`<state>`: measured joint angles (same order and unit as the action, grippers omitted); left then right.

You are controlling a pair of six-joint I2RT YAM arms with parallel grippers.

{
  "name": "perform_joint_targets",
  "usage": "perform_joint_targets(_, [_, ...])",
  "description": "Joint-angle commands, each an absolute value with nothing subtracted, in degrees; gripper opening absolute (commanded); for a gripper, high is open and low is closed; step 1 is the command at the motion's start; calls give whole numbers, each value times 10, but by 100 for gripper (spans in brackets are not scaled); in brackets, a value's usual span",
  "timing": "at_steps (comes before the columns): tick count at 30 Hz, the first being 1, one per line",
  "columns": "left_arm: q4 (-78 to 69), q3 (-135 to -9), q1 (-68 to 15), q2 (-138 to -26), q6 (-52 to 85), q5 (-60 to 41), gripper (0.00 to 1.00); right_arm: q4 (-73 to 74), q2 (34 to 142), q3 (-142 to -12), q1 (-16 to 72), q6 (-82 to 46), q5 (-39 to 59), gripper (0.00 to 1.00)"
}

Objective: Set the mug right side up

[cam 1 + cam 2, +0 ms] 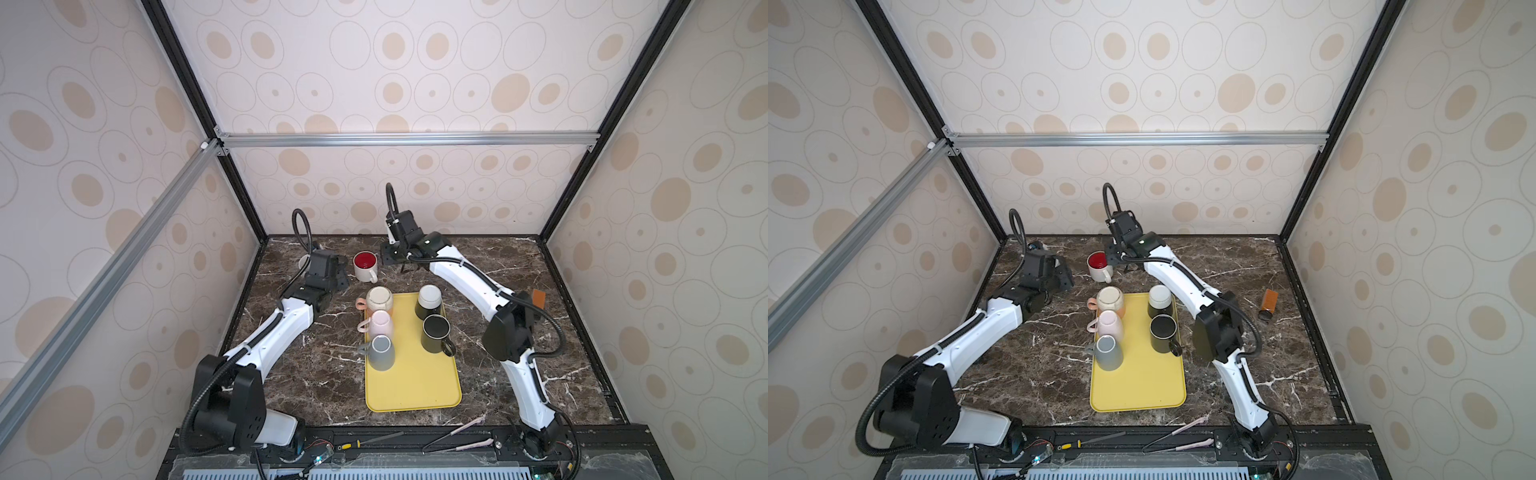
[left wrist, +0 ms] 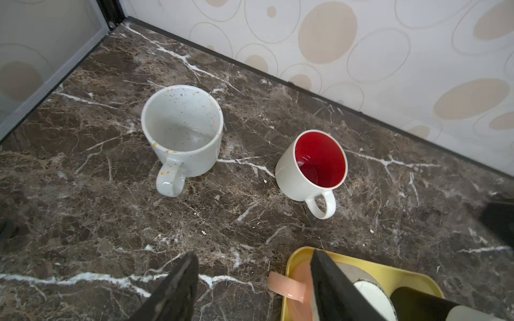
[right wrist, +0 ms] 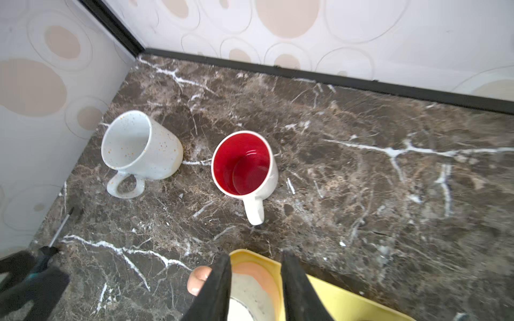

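Observation:
On the yellow tray (image 1: 415, 386) several mugs stand upside down: a peach one (image 1: 379, 301) (image 1: 1111, 301) at the far left corner, a pink one (image 1: 381, 324), a grey one (image 1: 381, 352) and a black-and-white one (image 1: 429, 301). A black mug (image 1: 436, 332) stands upright there. Behind the tray, a white mug with a red inside (image 1: 365, 266) (image 2: 314, 166) (image 3: 244, 166) and a speckled white mug (image 2: 180, 130) (image 3: 139, 147) stand upright on the marble. My left gripper (image 1: 344, 276) (image 2: 253, 266) is open and empty, left of the red mug. My right gripper (image 1: 392, 262) (image 3: 256, 264) hangs right of it, jaws narrowly apart, holding nothing.
An orange bottle (image 1: 1269, 303) lies on the marble at the right. A screwdriver (image 1: 370, 440) and tongs (image 1: 457, 436) rest on the front rail. The patterned back wall and left side wall stand close behind the two upright mugs.

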<state>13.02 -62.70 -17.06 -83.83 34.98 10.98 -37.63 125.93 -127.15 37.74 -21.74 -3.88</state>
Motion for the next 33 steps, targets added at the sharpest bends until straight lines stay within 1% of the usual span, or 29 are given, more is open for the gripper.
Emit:
perform_joint_targets(1, [174, -689, -183, -887, 373, 83, 51, -340, 1205, -1206, 353, -224, -45, 33])
perform_joint_targets(2, [180, -703, -189, -904, 375, 83, 47, -332, 1193, -1188, 348, -224, -43, 33])
perform_joint_targets(3, [187, -719, -197, -924, 378, 83, 47, -325, 1182, -1172, 342, -225, -38, 33])
perform_joint_targets(4, [195, -735, -202, -943, 383, 84, 47, -318, 1173, -1158, 336, -225, -34, 33])
perform_joint_targets(6, [206, -761, -213, -981, 385, 78, 52, -307, 1160, -1133, 326, -225, -27, 33])
perform_joint_targets(12, [239, -846, -248, -1066, 389, 115, 50, -268, 1126, -1072, 295, -230, 6, 33])
perform_joint_targets(19, [288, -947, -254, -1166, 388, 113, 50, -236, 1099, -1027, 256, -235, 41, 33])
perform_joint_targets(24, [318, -995, -257, -1203, 388, 134, 49, -219, 1089, -1002, 240, -234, 54, 33])
perform_joint_targets(29, [319, -1012, -257, -1226, 387, 129, 47, -205, 1091, -990, 230, -239, 70, 33])
perform_joint_targets(33, [326, -1025, -257, -1241, 384, 137, 42, -204, 1089, -986, 227, -236, 75, 33])
